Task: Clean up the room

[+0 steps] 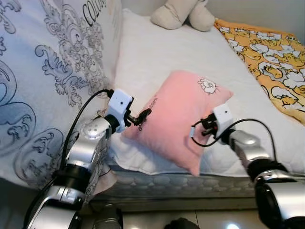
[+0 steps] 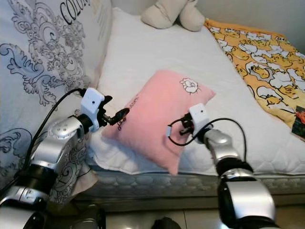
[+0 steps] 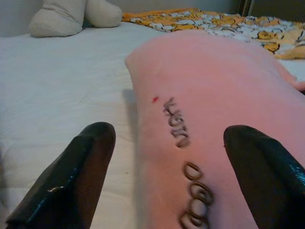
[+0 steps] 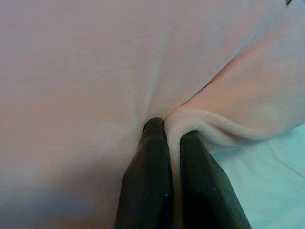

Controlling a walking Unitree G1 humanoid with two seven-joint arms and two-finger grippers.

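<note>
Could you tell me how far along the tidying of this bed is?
Early stage. In hand: the right gripper is shut on a fold of the pink pillow, which lies askew near the mattress edge. The left gripper is open at the pillow's other side. Left: placing the pillow; the orange blanket lies rumpled.

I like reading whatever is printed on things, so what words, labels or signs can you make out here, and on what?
"COLO": black capitals cut off at the picture's edge, on the patterned bedding at the left.
Dark stitched script on the pink pillow: cursive, not legible.
Small object at the bed's right edge: too small to read.
</note>
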